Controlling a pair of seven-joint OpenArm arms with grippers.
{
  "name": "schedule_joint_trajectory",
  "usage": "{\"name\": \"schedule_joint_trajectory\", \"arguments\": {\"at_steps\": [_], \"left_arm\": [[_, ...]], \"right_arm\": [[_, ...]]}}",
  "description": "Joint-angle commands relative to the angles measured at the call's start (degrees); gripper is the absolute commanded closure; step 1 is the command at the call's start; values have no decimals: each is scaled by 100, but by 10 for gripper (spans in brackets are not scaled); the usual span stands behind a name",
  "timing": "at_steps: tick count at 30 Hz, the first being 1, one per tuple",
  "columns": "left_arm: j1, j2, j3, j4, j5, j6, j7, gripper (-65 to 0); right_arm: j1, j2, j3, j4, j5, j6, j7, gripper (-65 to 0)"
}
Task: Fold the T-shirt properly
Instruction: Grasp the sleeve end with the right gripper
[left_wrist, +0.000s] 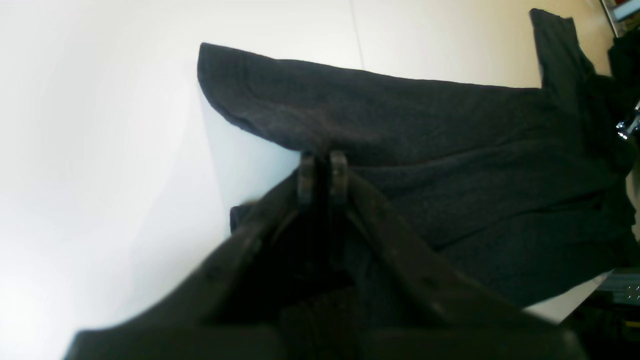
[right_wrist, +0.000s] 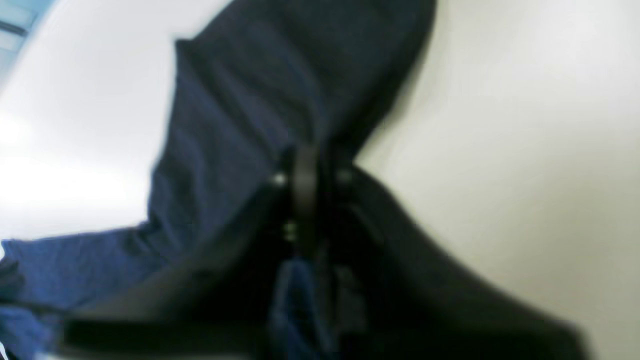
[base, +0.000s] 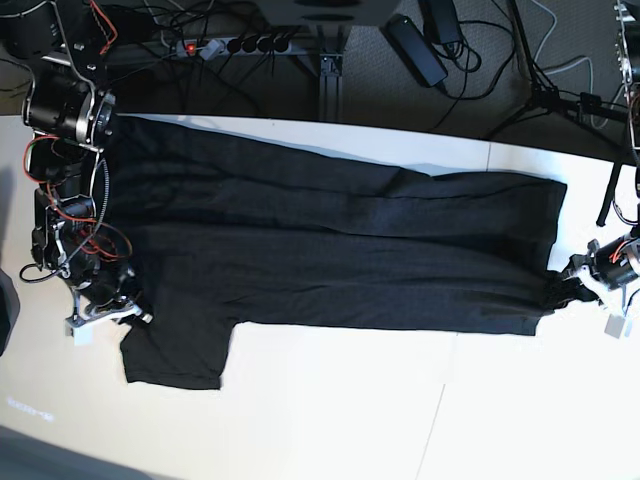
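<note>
The black T-shirt (base: 330, 250) is lying spread lengthwise across the white desk (base: 330, 420), stretching between both arms. The left gripper (left_wrist: 322, 172) is clamping its hem edge, and the right gripper (right_wrist: 310, 175) is closing on fabric beside the sleeve (base: 175, 360).

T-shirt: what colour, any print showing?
Plain black T-shirt, no print visible on the side facing up; clearest in the base view.
</note>
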Motion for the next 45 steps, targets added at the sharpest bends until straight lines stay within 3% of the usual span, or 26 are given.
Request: {"name": "schedule_joint_trajectory", "arguments": {"at_steps": [1,8,12,16,20,29,45], "left_arm": [[-122,-140,-39,92,-101,-132,-101,0],[-122,-146,-39,92,-155,-132,-98,0],[-120,-273,-39,127,-507,-132,39,0],[-42,-413,-39,505,-697,-132,323,0],[181,-457,-39,968,-752,-132,514,0],[658,-509,-39,1394,-748,-132,737,0],[833,-671,-55,1408,-754,-132,994,0]], "right_arm": [[122,59,-11,151,-136,444,-109,0],[98,79,-11,1178,-83,452,-787,0],[-74,184,-11,2118,507,455,-1537,0],[-525,426,-11,2990,1023,455,-1910,0],[-1191,614,0,3630,1250,455,-1899,0],[-2507,697,343,5056,1298,452,-1886,0],[-3563,734,713,5842,1440,452,-1952,0]]}}
